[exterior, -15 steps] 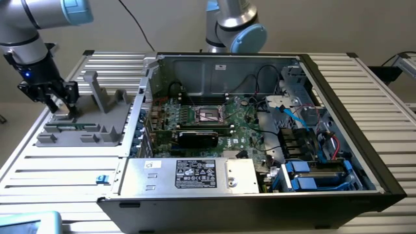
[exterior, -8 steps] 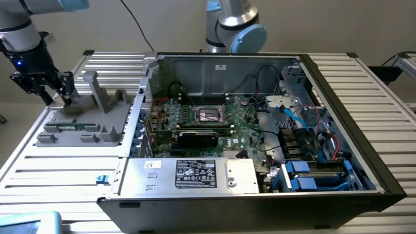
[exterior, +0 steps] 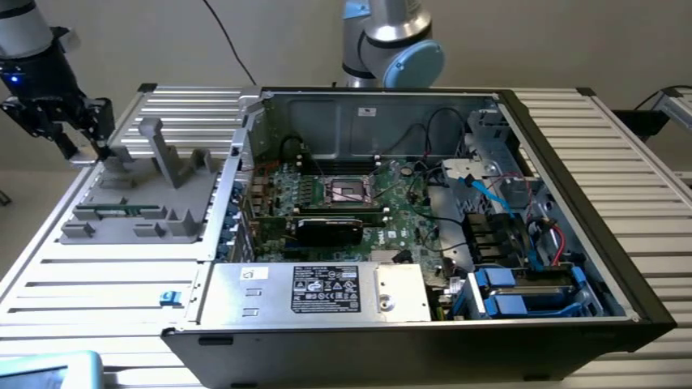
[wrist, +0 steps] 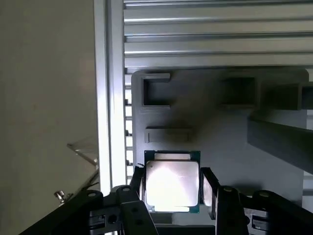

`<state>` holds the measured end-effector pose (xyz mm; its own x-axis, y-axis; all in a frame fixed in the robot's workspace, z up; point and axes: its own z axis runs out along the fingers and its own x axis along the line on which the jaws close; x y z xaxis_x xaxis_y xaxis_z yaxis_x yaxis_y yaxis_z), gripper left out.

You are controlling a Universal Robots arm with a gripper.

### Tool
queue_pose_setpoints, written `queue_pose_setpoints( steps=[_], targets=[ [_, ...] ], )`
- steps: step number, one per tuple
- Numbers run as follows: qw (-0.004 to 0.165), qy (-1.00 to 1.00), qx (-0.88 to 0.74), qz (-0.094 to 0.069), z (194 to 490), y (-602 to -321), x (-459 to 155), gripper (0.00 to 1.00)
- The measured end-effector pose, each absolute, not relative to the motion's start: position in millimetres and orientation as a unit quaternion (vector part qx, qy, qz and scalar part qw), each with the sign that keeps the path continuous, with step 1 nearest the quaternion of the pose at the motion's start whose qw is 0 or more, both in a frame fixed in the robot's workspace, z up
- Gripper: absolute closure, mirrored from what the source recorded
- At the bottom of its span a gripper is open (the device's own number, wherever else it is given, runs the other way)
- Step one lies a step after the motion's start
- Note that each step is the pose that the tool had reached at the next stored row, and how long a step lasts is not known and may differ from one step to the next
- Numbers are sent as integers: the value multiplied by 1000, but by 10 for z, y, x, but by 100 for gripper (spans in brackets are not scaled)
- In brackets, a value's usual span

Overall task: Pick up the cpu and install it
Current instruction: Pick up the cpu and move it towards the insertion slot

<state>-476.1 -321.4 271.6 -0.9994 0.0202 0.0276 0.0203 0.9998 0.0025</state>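
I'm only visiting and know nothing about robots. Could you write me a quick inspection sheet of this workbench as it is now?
Surface: ribbed silver aluminium table, carrying a tray and a computer.
Job's things: square silver-topped cpu held above the grey plastic holder tray; dark metal-framed socket on the green motherboard inside the open black computer case.
Clutter: small blue clip on the table beside the case.
Grippers: black gripper holding the cpu.
Cables: light blue cable inside the case; black cable hanging by the wall.
Surroundings: second grey-and-blue robot arm behind the case.
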Motion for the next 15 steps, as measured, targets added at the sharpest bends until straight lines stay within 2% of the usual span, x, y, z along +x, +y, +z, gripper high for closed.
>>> queue_pose_setpoints(
  steps=[15],
  targets=[
    [16, -1000, -12, 0, 3391, -3215, -4681, 45]
  ],
)
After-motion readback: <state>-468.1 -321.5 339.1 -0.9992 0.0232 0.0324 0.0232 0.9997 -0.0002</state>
